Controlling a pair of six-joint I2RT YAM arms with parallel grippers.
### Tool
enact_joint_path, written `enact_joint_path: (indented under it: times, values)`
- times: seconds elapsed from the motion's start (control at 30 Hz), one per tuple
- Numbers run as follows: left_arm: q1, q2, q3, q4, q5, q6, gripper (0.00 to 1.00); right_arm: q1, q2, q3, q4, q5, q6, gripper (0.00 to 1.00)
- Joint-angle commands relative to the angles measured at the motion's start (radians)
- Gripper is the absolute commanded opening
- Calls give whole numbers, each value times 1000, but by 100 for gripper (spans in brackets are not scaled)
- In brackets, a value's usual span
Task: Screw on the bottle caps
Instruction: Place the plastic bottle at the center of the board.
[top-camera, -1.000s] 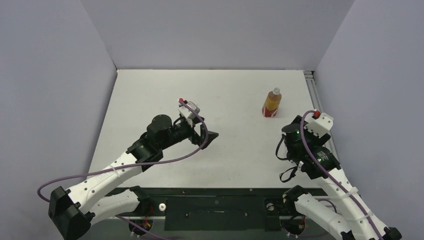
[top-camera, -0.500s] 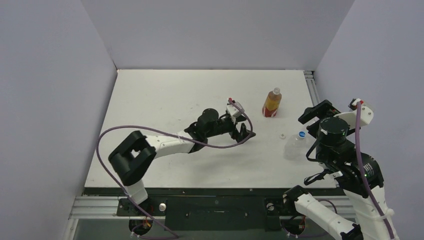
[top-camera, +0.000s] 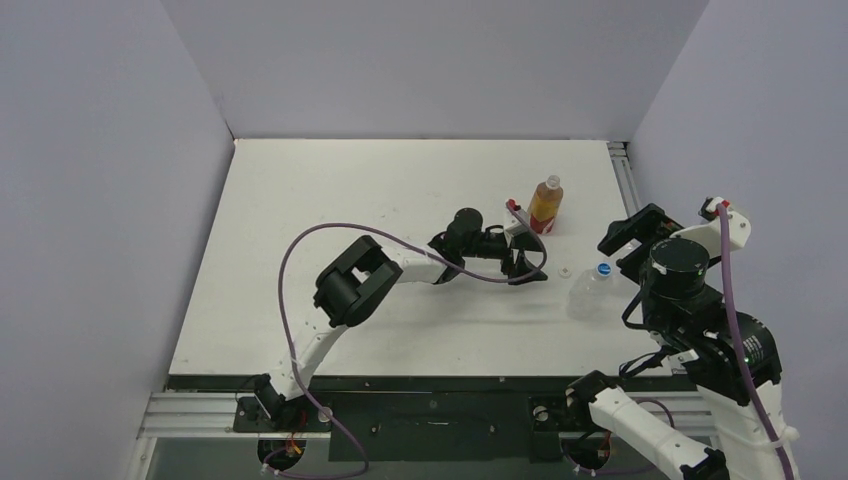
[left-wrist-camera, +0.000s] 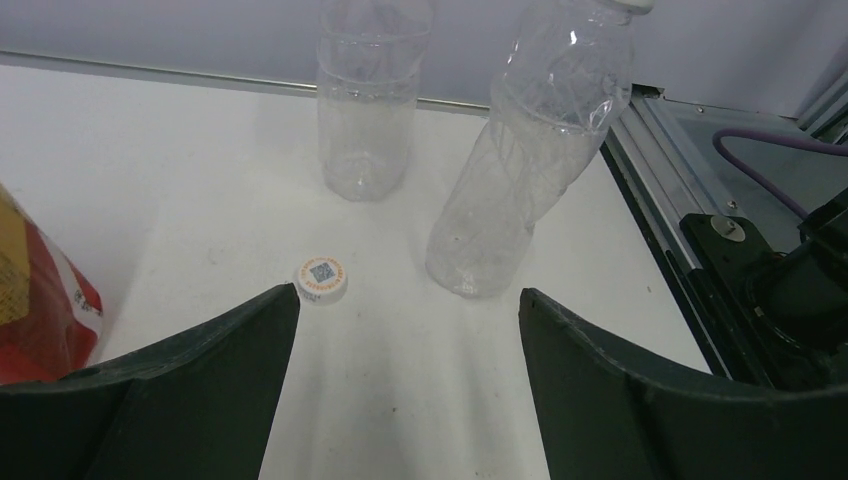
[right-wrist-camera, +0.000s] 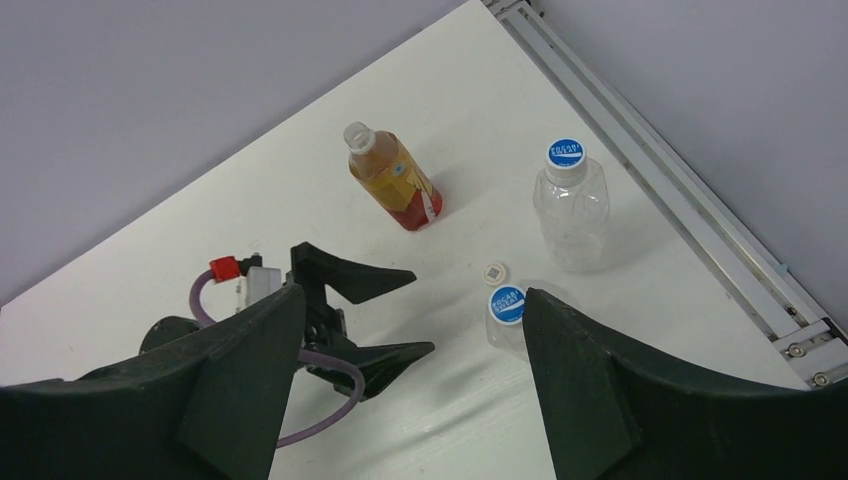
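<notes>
The left arm is stretched across the white table (top-camera: 330, 200) to its right half. The left gripper (left-wrist-camera: 408, 300) is low over the surface with its jaws spread wide and nothing between them. The white cap (left-wrist-camera: 321, 280), with a small printed mark on top, lies flat on the table just ahead of one fingertip and touches nothing.

The amber bottle (right-wrist-camera: 392, 188) stands on the far side of the left gripper, close beside it. Its neck is open and uncapped, and it has a red label at the base. To the right of the white cap stands the near clear bottle (left-wrist-camera: 520, 170), wearing a blue cap (right-wrist-camera: 507, 304). It stands close to the white cap on its right. The far clear bottle (right-wrist-camera: 570, 210) stands farther right, beside the metal rail (right-wrist-camera: 640, 150) at the table's edge, and also carries a blue cap (right-wrist-camera: 566, 153). In the overhead view the right arm hides this bottle.

The right gripper (right-wrist-camera: 412, 296) hangs above the right side of the table, looking down on the bottles. Its jaws are parted and it holds nothing. A purple cable (top-camera: 300, 270) loops off the left arm over the near middle of the table, and at the gripper comes near the caps and bottles.
</notes>
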Motion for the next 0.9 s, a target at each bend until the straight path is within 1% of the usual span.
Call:
enact_joint_path:
  times: [0.0,0.07,0.17,0.27,0.37,0.5,0.6,0.7,0.8,0.83,0.87]
  values:
    - [-20,93,157,23,59,-12,76,-8,21,27,-1,-30,-34,75]
    - [-29,135,206,4,55,-11,76,-9,36,21,6,-38,-38,75]
    - [-43,203,282,-74,49,16,76,-9,51,14,23,-50,-45,75]
    - [-44,259,371,-101,29,6,76,-10,63,19,33,-61,-54,75]
    - [-40,330,482,-102,8,-80,77,-11,76,22,45,-78,-64,75]
    - [-48,419,624,-175,-20,-160,77,-13,98,28,49,-94,-74,75]
    - [-60,467,658,-190,-53,-169,77,-17,115,29,51,-98,-81,75]
    - [-74,477,655,-175,-102,-170,77,-22,126,24,57,-104,-87,75]
    - [-89,467,625,-187,-222,-168,77,-30,135,6,74,-127,-91,75]
    - [-92,464,609,-175,-241,-171,78,-33,137,0,78,-134,-91,75]
    - [-95,456,576,-126,-271,-186,78,-36,143,-3,86,-143,-94,75]
